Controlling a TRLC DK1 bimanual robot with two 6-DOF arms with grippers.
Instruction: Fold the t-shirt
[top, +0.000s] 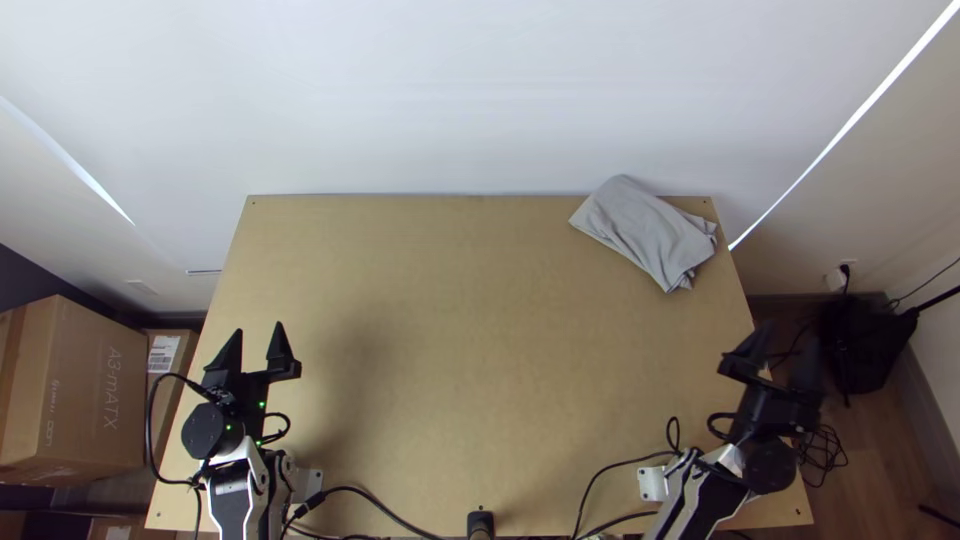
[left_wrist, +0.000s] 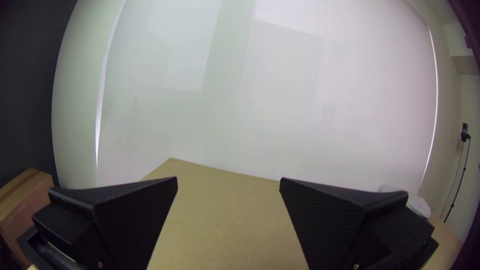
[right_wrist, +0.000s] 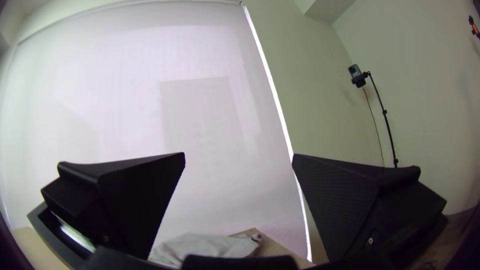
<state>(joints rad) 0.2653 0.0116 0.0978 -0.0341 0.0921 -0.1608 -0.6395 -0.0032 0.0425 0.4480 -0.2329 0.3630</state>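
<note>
A grey t-shirt (top: 645, 232) lies bunched, with some folds, at the table's far right corner. Over the table's left side my left gripper (top: 256, 345) stands open, well away from the cloth. My right gripper (top: 785, 352), also open, is at the table's right edge, nearer the front than the shirt. In the left wrist view the left gripper (left_wrist: 228, 181) has nothing between its fingers, and the shirt (left_wrist: 407, 200) is far off. The right wrist view has the right gripper (right_wrist: 239, 156) with its fingers apart and the shirt (right_wrist: 205, 247) beyond them.
The wooden table (top: 460, 300) stretches between the two arms. Black cables (top: 625, 468) run along its front edge, near a small black device (top: 481, 524). Cardboard boxes (top: 90, 385) stand at the left, a black bag (top: 868, 345) on the floor at the right.
</note>
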